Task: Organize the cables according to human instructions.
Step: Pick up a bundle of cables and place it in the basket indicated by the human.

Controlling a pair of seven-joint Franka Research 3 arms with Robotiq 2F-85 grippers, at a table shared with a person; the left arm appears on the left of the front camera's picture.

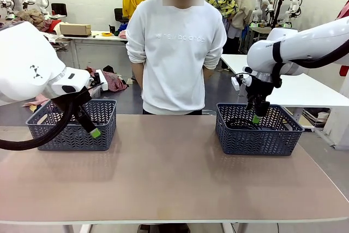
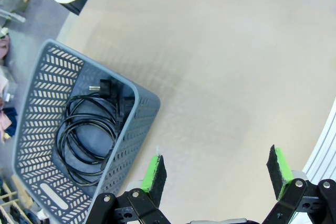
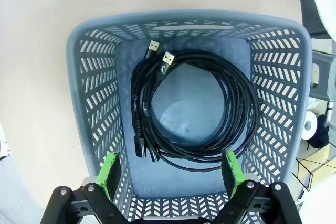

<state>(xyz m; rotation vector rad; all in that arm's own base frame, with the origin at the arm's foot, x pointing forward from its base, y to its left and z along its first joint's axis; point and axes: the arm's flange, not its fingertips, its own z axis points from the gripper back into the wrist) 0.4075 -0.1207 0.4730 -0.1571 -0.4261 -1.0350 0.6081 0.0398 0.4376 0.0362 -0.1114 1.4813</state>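
- Straight below the right tool (image 3: 170, 174): a ring-shaped bundle of thin black braided cable with gold-tipped plugs (image 3: 197, 111), flat on the floor of the right-hand grey slotted plastic basket (image 3: 94, 103).
- Ring's opening squarely between the two green pads, so a plain descent would land the fingers on the near arc of the loops; two plug ends toward the far wall of that basket, two more at the near left, close to the tool.
- Bundle roughly round, no strong long axis; two of the plugs pointing toward the far rim.
- Right tool released, jaws spread wide, gripping nothing, poised just over the near rim of that basket (image 1: 259, 129).
- Left tool (image 2: 218, 174) also released, jaws wide and bare, above the tan bench (image 2: 220, 66) just beside the left-hand grey slotted plastic basket (image 2: 134, 129).
- Inside that left basket: a second coiled thin black power cord with an angled plug (image 2: 86, 132), off to the side of the left tool, past the basket wall.
- Nearer arm for each bundle: right arm for the right basket's, left arm for the left basket's.
- Count: two baskets, two tools, one person in a white sweatshirt (image 1: 177, 47) behind the bench, between the baskets.
- Cable count: one ring of loops visible per basket; whether each ring is a single cord or two stacked, impossible to tell, though the right one shows four plug ends.
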